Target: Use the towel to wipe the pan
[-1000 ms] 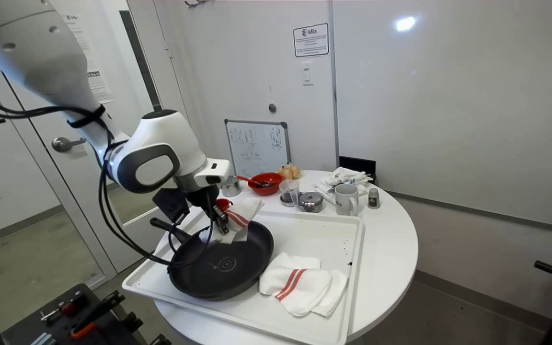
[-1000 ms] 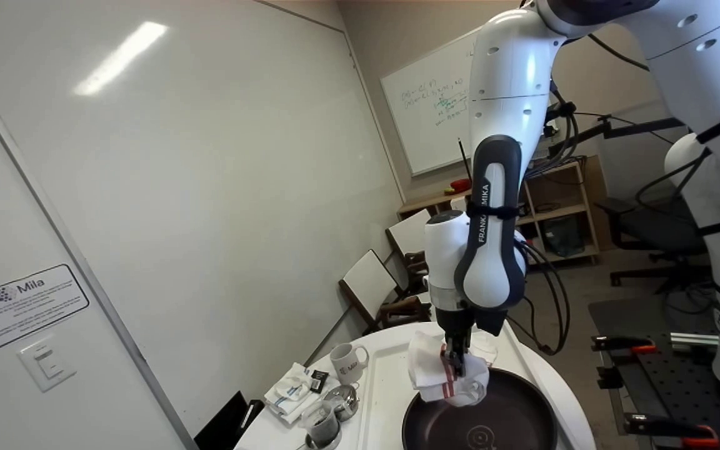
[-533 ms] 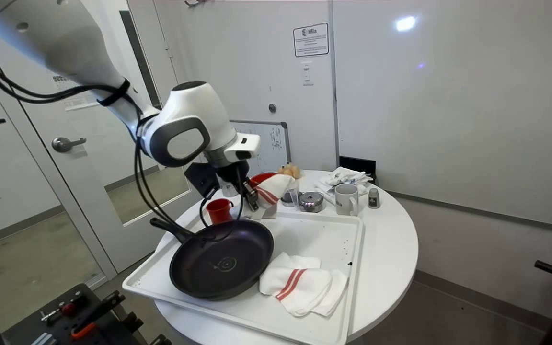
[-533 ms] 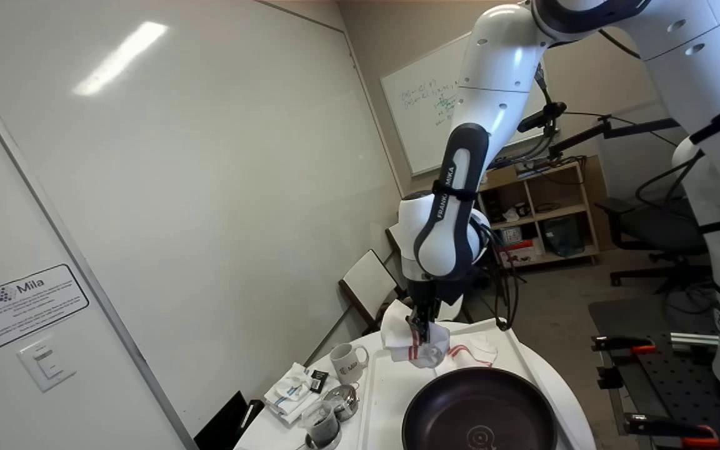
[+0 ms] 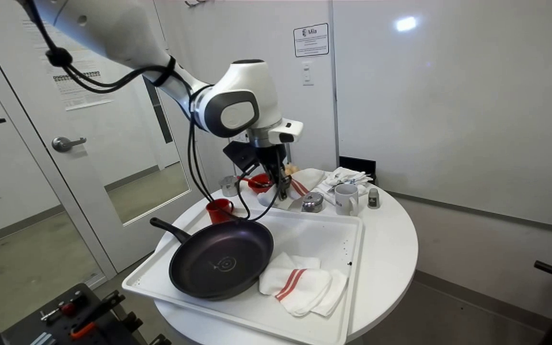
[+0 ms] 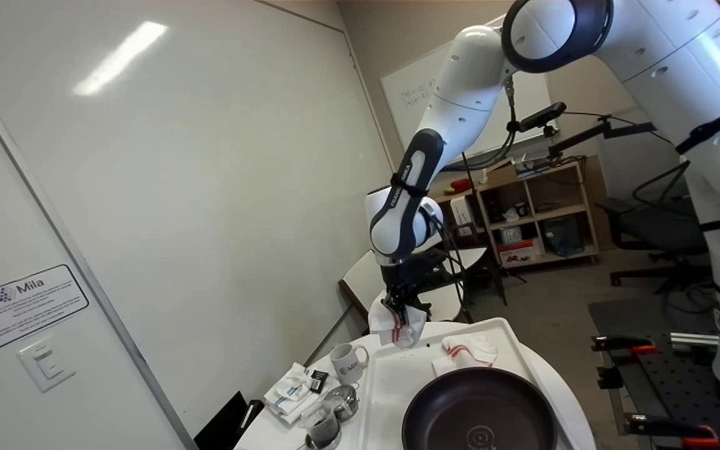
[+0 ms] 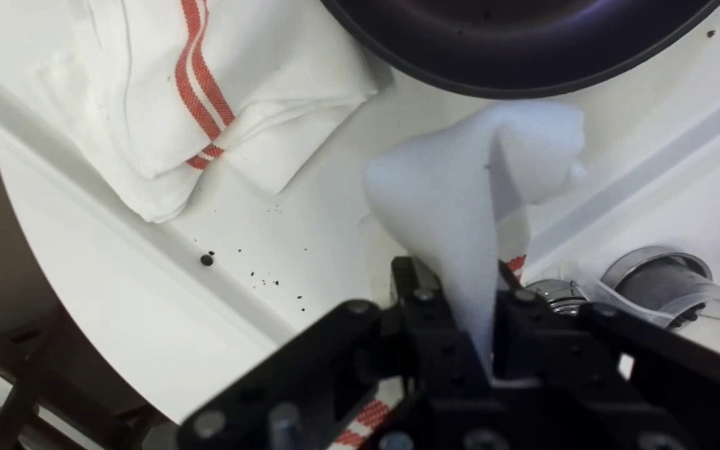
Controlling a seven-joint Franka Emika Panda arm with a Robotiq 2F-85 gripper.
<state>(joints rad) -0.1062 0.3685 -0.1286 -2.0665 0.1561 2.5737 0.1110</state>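
Note:
My gripper [image 5: 283, 192] is shut on a white towel with red stripes [image 5: 306, 180]. It holds the towel in the air, off the pan, above the tray's edge near the mugs and tins. The held towel also shows in an exterior view [image 6: 382, 320] and bunches up between the fingers in the wrist view [image 7: 447, 187]. The black pan [image 5: 221, 263] lies on the white tray [image 5: 324, 239], its inside facing up. Its rim shows at the top of the wrist view [image 7: 522, 69]. A second striped towel [image 5: 297, 290] lies folded on the tray beside the pan.
A red mug [image 5: 219, 211] stands by the pan's handle. A grey mug [image 5: 346, 199], a metal tin [image 5: 312, 202], a small shaker [image 5: 373, 198], a red bowl [image 5: 258, 184] and a pile of cloths [image 5: 345, 177] stand along the table behind the tray. Dark specks [image 7: 277, 282] lie on the tray.
My gripper has lifted the held towel from over the pan and carried it away past the pan's rim, toward the tins. The red mug has come into fuller view. The pan has not moved.

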